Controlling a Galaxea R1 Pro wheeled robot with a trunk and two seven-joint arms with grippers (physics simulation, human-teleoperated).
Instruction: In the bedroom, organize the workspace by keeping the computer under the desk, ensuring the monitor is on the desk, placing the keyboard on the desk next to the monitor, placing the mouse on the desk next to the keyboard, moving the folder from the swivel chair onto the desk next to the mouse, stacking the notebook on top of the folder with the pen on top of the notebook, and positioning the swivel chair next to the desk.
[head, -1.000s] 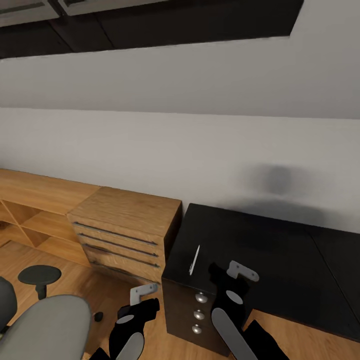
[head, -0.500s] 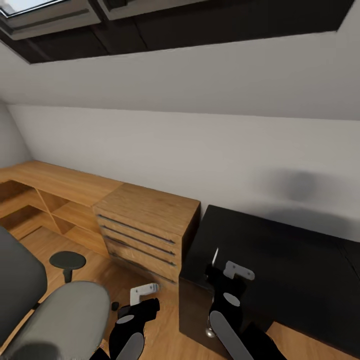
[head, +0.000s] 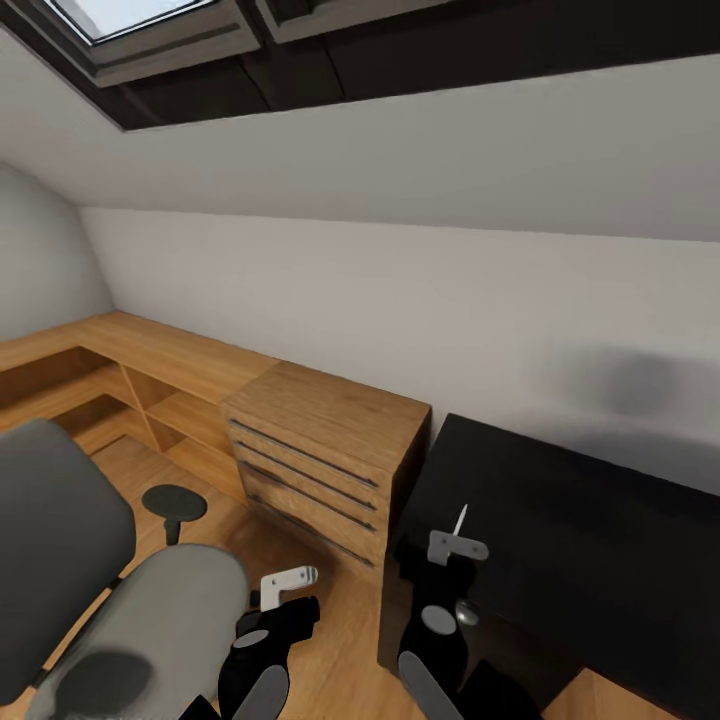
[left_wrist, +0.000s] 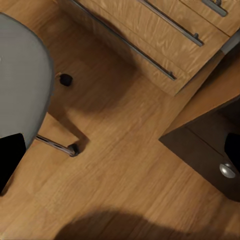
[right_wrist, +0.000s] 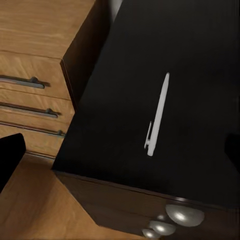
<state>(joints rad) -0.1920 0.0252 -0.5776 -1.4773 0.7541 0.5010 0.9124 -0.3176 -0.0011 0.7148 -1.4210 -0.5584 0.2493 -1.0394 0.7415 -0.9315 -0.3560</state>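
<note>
The thin white straight pen (right_wrist: 158, 115) lies flat on the glossy black desk top (right_wrist: 190, 60), unmarked. Right gripper (head: 457, 548) and left gripper (head: 288, 580): opening indeterminate, nothing visibly held.

Attic bedroom workspace, skylight (head: 140, 20), black desk (head: 560, 520), swivel chair (head: 120, 610)

text: none legible | labels: none | numbers: none

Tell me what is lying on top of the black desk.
A white pen lies flat on the desk near the corner above the drawer knobs, with bare black top around it. In the head view the right end effector covers part of that corner.
</note>
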